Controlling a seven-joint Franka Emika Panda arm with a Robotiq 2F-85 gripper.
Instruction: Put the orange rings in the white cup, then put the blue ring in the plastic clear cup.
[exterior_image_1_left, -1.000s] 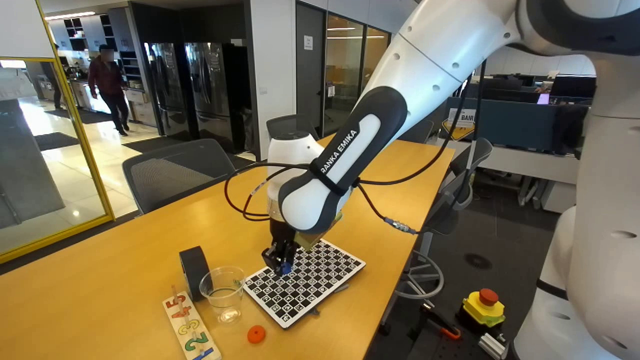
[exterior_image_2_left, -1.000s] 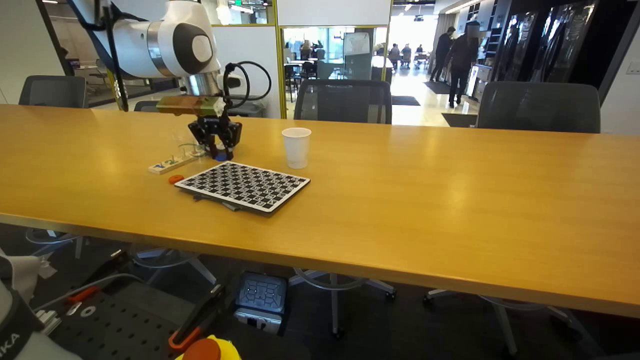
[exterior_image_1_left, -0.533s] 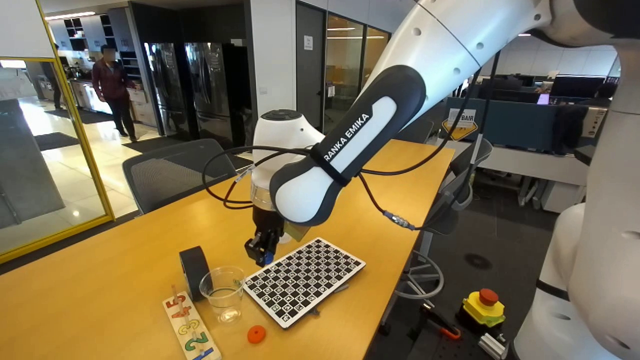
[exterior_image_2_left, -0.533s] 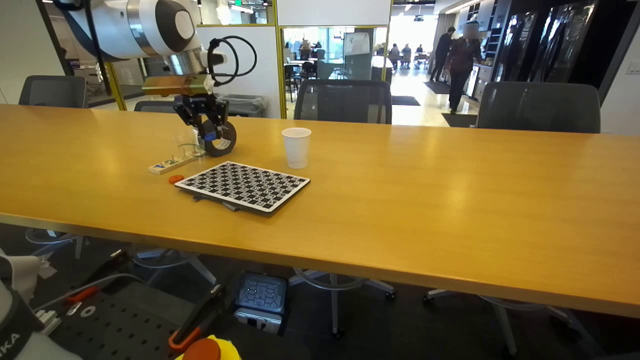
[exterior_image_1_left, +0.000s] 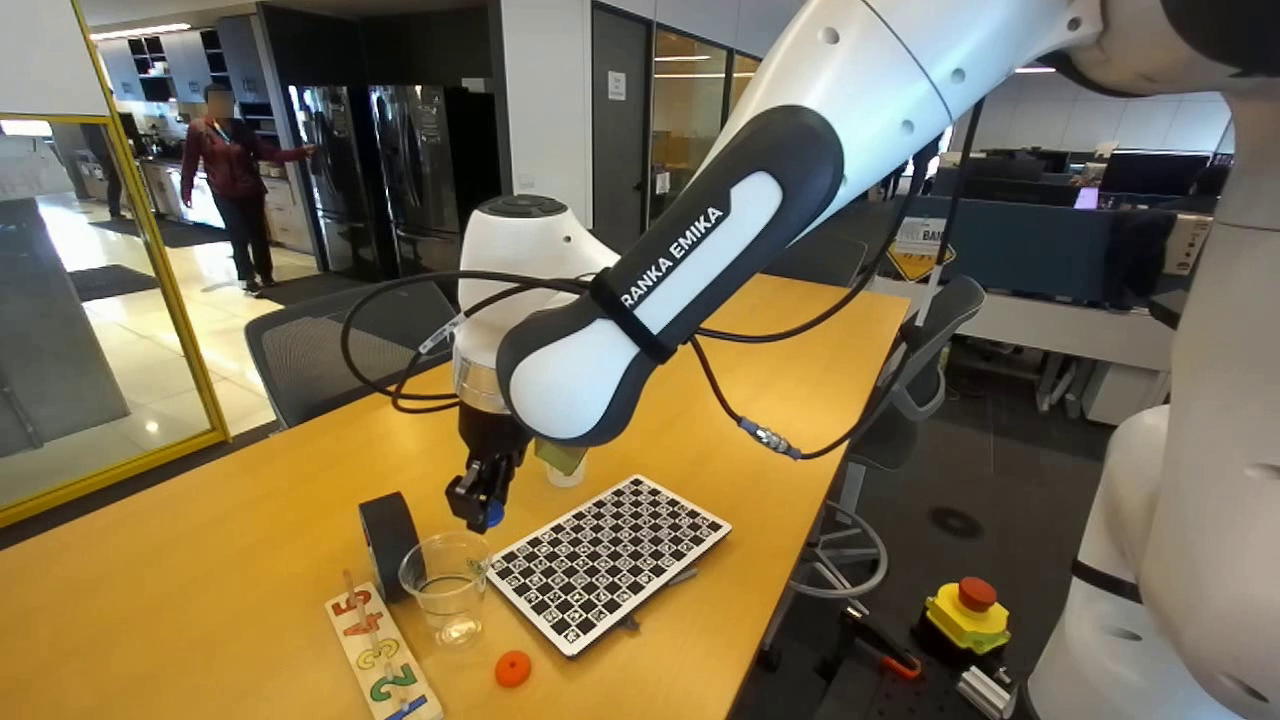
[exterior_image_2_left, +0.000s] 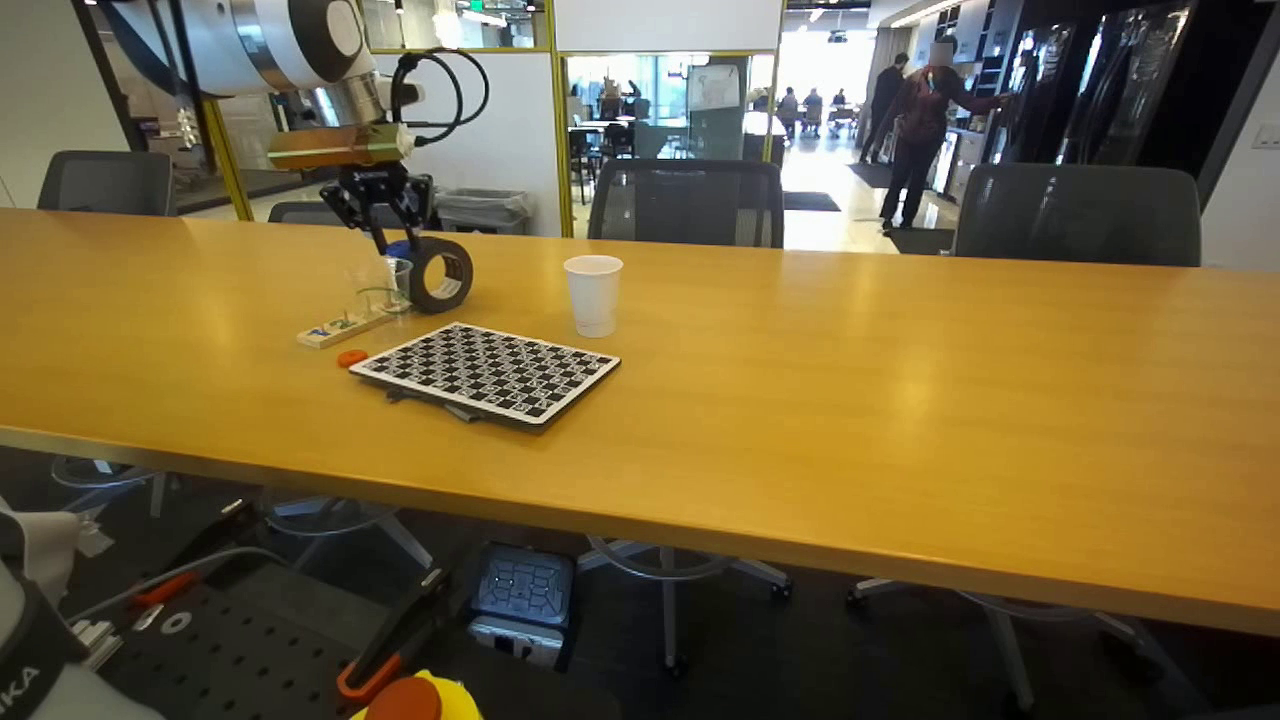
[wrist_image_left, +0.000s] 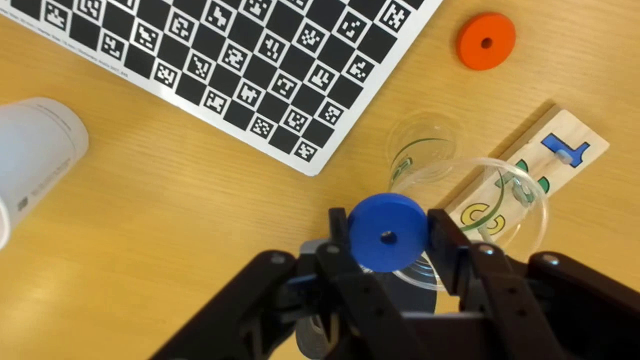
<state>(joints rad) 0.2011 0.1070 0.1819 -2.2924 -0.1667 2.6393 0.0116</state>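
Note:
My gripper is shut on the blue ring, which sits flat-faced between the two fingertips. In an exterior view the ring hangs in the air just beyond the plastic clear cup. Seen from the wrist, the ring overlaps one side of that cup's rim. An orange ring lies flat on the table; it also shows in both exterior views. The white cup stands upright, partly behind the gripper mount in an exterior view. Its inside is hidden.
A black tape roll stands on edge close beside the clear cup. A wooden number board with pegs lies on the cup's other side. The checkered board lies flat between the orange ring and the white cup.
Holding the blue ring, my gripper has risen from near the tabletop and moved across toward the clear cup and tape roll. The cups and orange ring have stayed put.

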